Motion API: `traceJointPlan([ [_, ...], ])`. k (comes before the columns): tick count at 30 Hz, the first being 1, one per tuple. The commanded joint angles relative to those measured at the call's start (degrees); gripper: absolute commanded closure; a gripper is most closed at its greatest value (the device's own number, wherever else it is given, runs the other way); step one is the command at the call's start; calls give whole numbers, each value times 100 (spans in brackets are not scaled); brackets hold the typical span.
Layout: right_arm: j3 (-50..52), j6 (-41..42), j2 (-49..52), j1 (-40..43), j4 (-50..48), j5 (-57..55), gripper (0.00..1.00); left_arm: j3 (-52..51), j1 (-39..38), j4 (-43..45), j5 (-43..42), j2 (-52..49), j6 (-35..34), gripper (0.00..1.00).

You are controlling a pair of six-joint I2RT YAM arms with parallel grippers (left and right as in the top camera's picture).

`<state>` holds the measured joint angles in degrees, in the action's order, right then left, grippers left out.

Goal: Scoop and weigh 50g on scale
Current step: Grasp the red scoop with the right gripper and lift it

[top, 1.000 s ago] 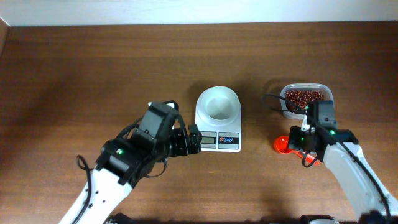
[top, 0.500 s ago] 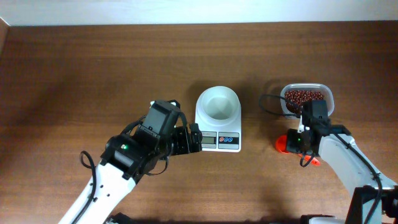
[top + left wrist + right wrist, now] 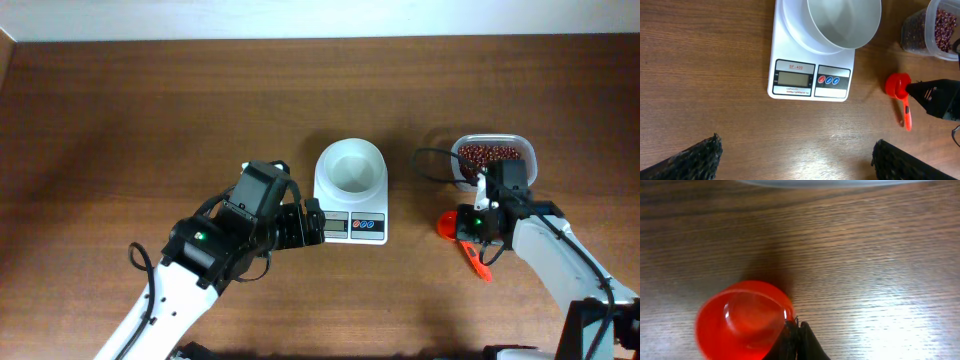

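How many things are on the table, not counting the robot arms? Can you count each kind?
Scale: 1
White bowl: 1
Red scoop: 1
Clear tub of reddish beans: 1
Total: 4

Bright even light, soft shadows, glare on table (image 3: 890, 305), red scoop (image 3: 742, 320) blurred

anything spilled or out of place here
Nothing spilled: the beans all sit in the tub. One oddity: the right pincer is shut against the rim of the empty red scoop lying on the table, and whether it actually grips the scoop is unclear.
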<state>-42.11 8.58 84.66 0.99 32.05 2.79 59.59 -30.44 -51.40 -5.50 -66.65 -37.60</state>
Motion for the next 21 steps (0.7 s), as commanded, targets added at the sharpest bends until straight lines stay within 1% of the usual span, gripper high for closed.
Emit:
traceJointPlan([
  [1,42,-24,74,15,4,372,96,109,-22,7,87,-33,-76,1],
  [2,42,-22,74,15,4,472,96,109,-22,7,87,-33,-76,0],
  [3,42,-22,74,15,2,601,96,109,-22,7,87,-33,-76,4],
  [6,11,-22,68,15,0,1250,96,109,-22,4,85,-31,-76,22],
  [8,-72,-20,48,15,2,1954,96,109,-22,-13,85,-31,-76,27],
  [12,-199,48,-109,15,11,2933,96,109,-22,-15,83,-31,-76,30],
  [14,-201,50,-271,15,33,3165,96,109,-22,-37,83,-31,-76,30],
  [18,-201,160,-890,-70,153,3556,96,109,-22,-127,85,-31,-76,24],
  [21,-201,437,-1484,-516,197,3556,96,109,-22,-98,90,-28,-76,20],
])
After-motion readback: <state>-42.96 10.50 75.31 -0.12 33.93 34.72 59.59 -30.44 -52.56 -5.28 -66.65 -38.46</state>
